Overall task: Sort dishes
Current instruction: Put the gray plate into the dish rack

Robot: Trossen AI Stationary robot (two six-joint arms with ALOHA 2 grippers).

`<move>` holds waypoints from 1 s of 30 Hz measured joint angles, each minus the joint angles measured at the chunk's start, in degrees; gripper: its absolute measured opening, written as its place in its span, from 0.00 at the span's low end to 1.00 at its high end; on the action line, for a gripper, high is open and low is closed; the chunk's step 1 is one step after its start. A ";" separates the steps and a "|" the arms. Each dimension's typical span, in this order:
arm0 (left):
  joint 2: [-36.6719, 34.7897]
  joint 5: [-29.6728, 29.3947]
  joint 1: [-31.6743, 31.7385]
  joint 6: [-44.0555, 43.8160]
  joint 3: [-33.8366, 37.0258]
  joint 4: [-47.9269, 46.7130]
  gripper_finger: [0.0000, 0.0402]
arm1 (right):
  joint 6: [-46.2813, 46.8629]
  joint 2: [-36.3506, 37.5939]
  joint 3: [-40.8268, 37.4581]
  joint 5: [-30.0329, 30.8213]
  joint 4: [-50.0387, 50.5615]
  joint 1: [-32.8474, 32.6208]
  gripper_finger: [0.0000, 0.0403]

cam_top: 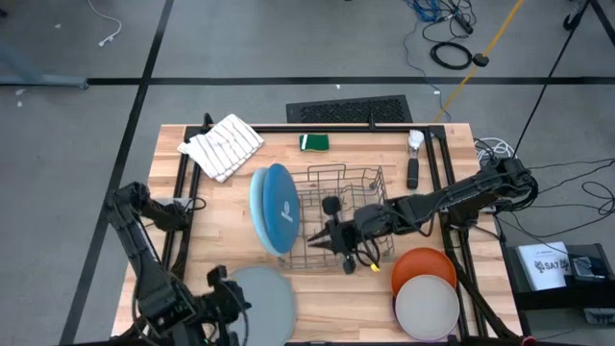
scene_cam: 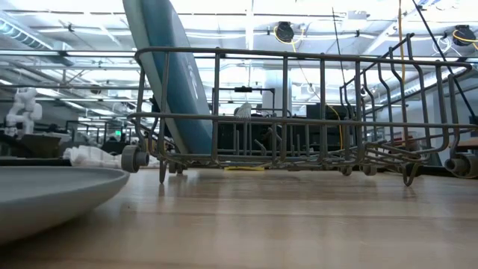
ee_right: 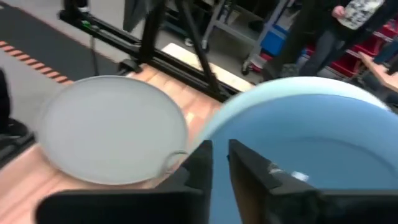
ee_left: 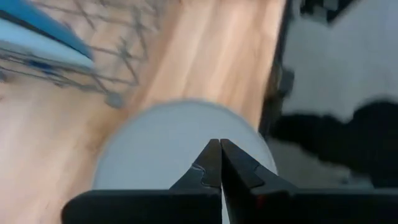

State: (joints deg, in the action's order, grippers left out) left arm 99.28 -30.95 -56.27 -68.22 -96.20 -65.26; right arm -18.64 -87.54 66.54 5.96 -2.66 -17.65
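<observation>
Standing on edge in the wire rack [cam_top: 351, 207], smooth round blue plates [cam_top: 281, 207], right gripper [ee_right: 219, 155] slightly parted beside them, left gripper [ee_left: 220, 163] pressed together over flat grey plate [ee_left: 168, 140]

grey plate [cam_top: 261, 306] cut off by bottom edge.

Around my wooden table [cam_top: 288, 293] the grey floor [cam_top: 240, 48] is stretching away, and dark tape lines [cam_top: 288, 81] are crossing it. A black floor grate [cam_top: 349, 109] is lying just beyond the table's far edge — cables [cam_top: 452, 48] are coiling on the floor farther off. Across the room, ceiling lights [scene_cam: 246, 15] are glowing over shelves and equipment, and a person [ee_right: 348, 25] is standing beside red bins [ee_right: 367, 53].
</observation>
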 joint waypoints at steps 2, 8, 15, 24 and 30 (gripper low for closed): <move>1.63 3.96 0.00 3.82 0.02 3.02 0.03 | 0.16 -0.05 0.00 0.52 0.05 -0.92 0.19; 7.71 12.08 0.00 7.27 0.02 15.11 0.30 | 1.02 -0.05 0.00 6.16 -0.06 -1.61 0.34; 15.77 21.25 0.00 0.18 -0.22 19.57 0.55 | 1.53 -0.05 0.00 6.19 -0.04 -1.47 0.36; 20.57 26.05 -0.48 -4.97 -0.35 24.60 0.57 | 1.97 -0.05 0.00 6.25 -0.04 -1.47 0.34; 22.91 26.24 -0.48 -5.46 -0.35 24.13 0.57 | 2.76 -0.05 0.00 6.25 -0.03 -1.47 0.34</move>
State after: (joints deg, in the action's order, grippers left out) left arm 122.19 -4.71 -56.75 -73.68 -96.55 -41.12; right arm -15.88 -87.59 66.54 12.21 -2.70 -19.11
